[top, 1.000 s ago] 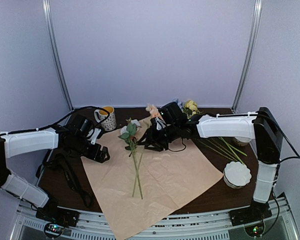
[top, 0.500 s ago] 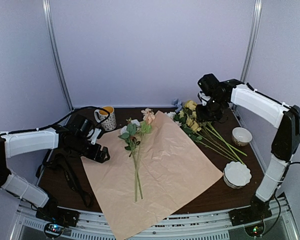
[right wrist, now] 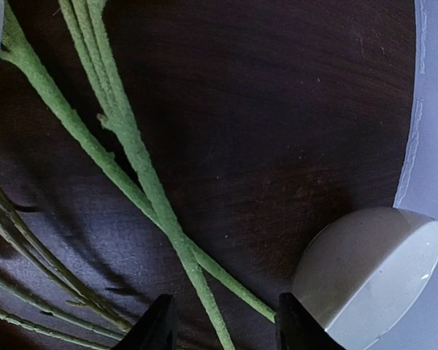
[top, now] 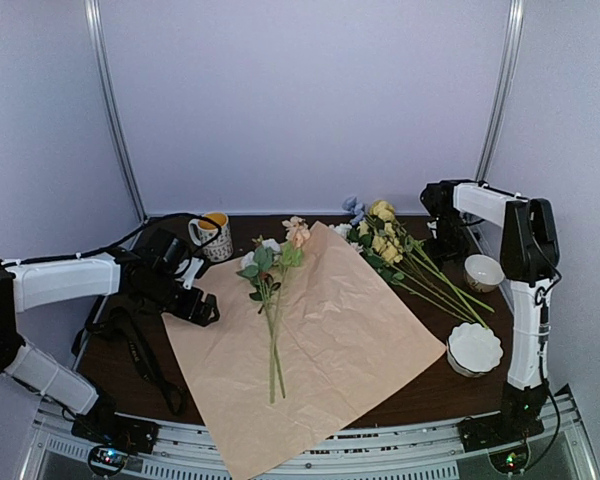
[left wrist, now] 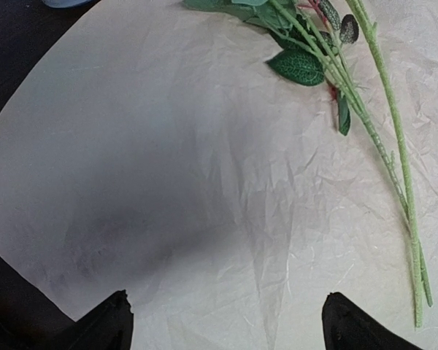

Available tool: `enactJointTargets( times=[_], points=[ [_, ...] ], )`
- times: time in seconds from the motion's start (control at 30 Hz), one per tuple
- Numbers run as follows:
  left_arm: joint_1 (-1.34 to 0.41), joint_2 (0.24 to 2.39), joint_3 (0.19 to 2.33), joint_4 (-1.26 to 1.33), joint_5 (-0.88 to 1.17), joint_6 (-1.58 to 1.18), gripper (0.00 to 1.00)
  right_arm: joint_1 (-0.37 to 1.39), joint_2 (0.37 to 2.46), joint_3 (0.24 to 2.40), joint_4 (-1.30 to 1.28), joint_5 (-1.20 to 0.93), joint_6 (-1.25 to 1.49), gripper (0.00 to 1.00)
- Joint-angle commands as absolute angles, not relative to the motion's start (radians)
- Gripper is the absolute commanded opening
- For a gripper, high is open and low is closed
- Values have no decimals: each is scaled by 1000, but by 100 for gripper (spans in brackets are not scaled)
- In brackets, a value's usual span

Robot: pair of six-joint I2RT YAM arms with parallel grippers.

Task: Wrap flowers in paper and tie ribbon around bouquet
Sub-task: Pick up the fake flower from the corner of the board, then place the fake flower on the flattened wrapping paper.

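The peach-tan paper (top: 330, 340) lies spread flat on the dark table. A few flowers (top: 273, 290) lie on it, blooms toward the back. The bigger bunch of flowers (top: 385, 240) lies on the bare table to its right, stems fanned toward the bowls. My left gripper (top: 195, 305) hangs open at the paper's left edge; the left wrist view shows paper (left wrist: 204, 182) below it and stems (left wrist: 365, 109) farther off. My right gripper (right wrist: 226, 328) is open low over the bunch's green stems (right wrist: 139, 175), gripping nothing. The black ribbon (top: 135, 350) lies at the front left.
A patterned mug (top: 213, 236) stands at the back left. Two white bowls sit at the right, one (top: 483, 272) by the stem ends and a fluted one (top: 474, 348) nearer the front. In the right wrist view a bowl (right wrist: 365, 270) is close beside the right finger.
My right gripper let go of a pink flower on the paper, swung up to the back right, then dropped over the bunch's stems. The left arm has stayed put.
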State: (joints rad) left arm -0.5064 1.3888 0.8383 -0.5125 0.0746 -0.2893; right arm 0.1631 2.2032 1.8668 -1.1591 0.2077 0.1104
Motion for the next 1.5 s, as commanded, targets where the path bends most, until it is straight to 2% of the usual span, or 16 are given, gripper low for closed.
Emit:
enactJointTargets(
  times=[0.0, 0.13, 0.37, 0.53, 0.7, 0.87, 1.17, 1.23, 1.3, 1.37, 1.47],
  points=[
    [-503, 1417, 880, -520, 61, -287, 93, 161, 2234, 1936, -1174, 197, 66, 45],
    [-503, 1432, 893, -522, 64, -288, 93, 153, 2283, 1938, -1205, 210, 66, 38],
    [-504, 1452, 919, -538, 59, -277, 93, 150, 2293, 1884, -1220, 148, 63, 34],
    [-503, 1458, 929, -540, 59, -279, 93, 147, 2291, 1873, -1219, 164, 66, 17],
    [-503, 1457, 928, -543, 59, -276, 93, 147, 2246, 1859, -1210, 183, 67, 13],
    [-503, 1463, 929, -543, 64, -278, 93, 150, 2182, 1839, -1199, 197, 71, 0],
    [-504, 1442, 921, -533, 66, -277, 93, 150, 1968, 1814, -1121, 245, 152, 0],
    [-504, 1439, 917, -528, 67, -279, 93, 150, 1866, 1772, -1037, 128, 202, 0],
    [-504, 1439, 910, -516, 70, -282, 94, 150, 1739, 1668, -879, -126, 271, 0],
    [-503, 1440, 902, -500, 68, -290, 94, 172, 1623, 1506, -636, -377, 455, 0],
    [-505, 1443, 893, -474, 75, -306, 94, 314, 1537, 1329, -360, -479, 665, 0]
  ],
)
